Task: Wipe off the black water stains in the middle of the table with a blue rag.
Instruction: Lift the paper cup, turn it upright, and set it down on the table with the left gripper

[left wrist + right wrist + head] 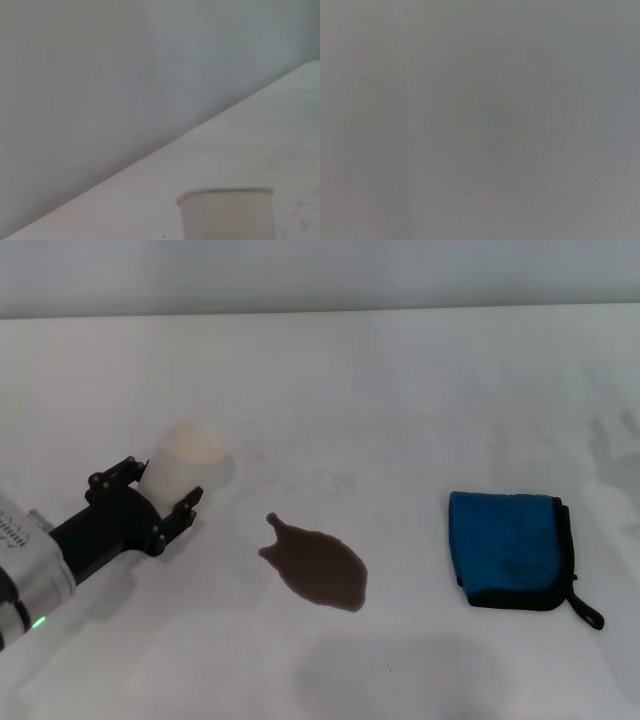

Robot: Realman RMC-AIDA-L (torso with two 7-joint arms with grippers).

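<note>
My left gripper (165,495) fingers clasp the white cup (188,468); black water stains (318,565) mid-counter (400,380); blue rag (512,548) toward right edge.

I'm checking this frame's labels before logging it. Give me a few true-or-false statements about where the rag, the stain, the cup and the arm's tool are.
1. The blue rag lies on the table, to the right of the black water stains. True.
2. The rag covers the stain. False: they lie apart, with bare table between them.
3. The left tool is at the white paper cup, with fingers on either side. True.
4. The cup lies tipped on its side. False: it stands upright.
5. The right tool is over the rag. False: it is not in view.
</note>
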